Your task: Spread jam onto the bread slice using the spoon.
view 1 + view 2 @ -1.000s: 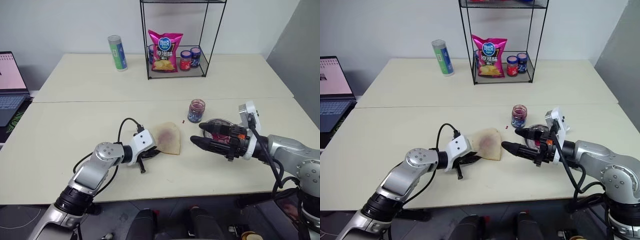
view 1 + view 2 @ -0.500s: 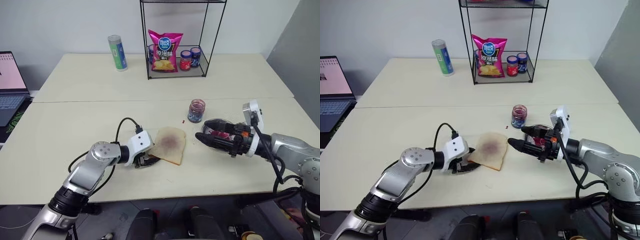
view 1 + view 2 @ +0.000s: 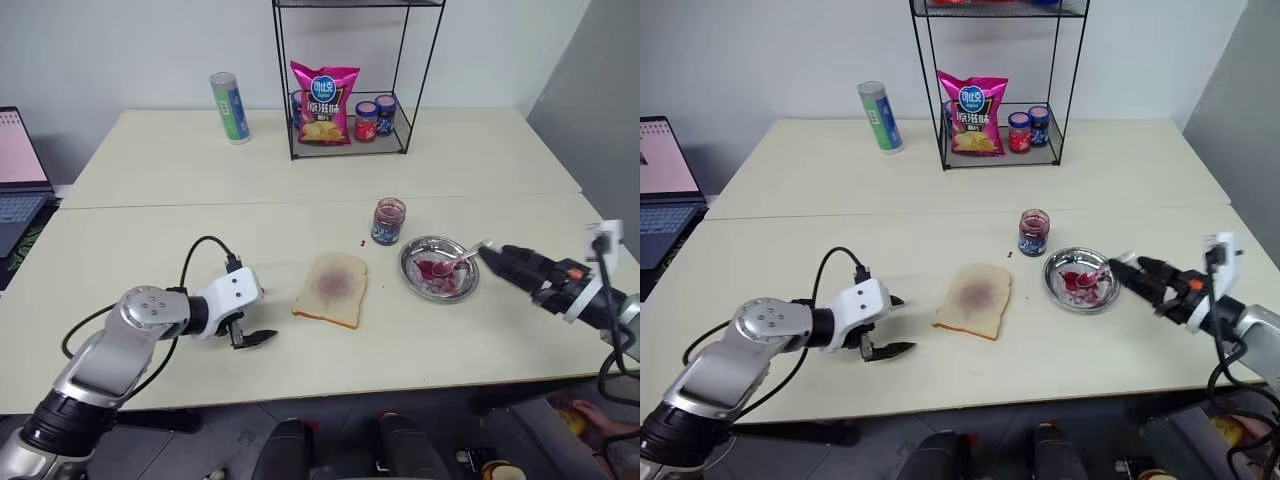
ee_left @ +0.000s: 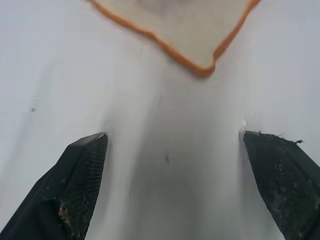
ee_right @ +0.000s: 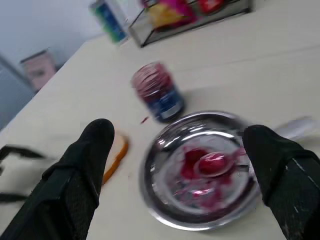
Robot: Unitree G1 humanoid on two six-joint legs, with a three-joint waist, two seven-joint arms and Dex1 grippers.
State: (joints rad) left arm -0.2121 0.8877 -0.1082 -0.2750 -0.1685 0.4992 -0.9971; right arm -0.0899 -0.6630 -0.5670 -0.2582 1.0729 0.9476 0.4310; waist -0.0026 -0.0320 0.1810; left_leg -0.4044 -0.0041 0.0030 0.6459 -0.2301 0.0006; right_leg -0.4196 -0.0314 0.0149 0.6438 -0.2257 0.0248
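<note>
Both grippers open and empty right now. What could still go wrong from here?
1. The spoon lies in the steel dish with its handle over the rim, next to the open right gripper; a nudge could flip it and fling jam.
2. The open jam jar stands close to the dish; an arm sweep may topple it.
3. The bread slice lies loose, with only a faint stain; the left gripper is clear of it, so spreading may drag it.

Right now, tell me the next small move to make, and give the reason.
Probably keep both arms back and stop. The bread slice lies flat on the table with a purple jam stain in its middle, the spoon rests in the steel dish, and both the left gripper and right gripper are open and empty.
</note>
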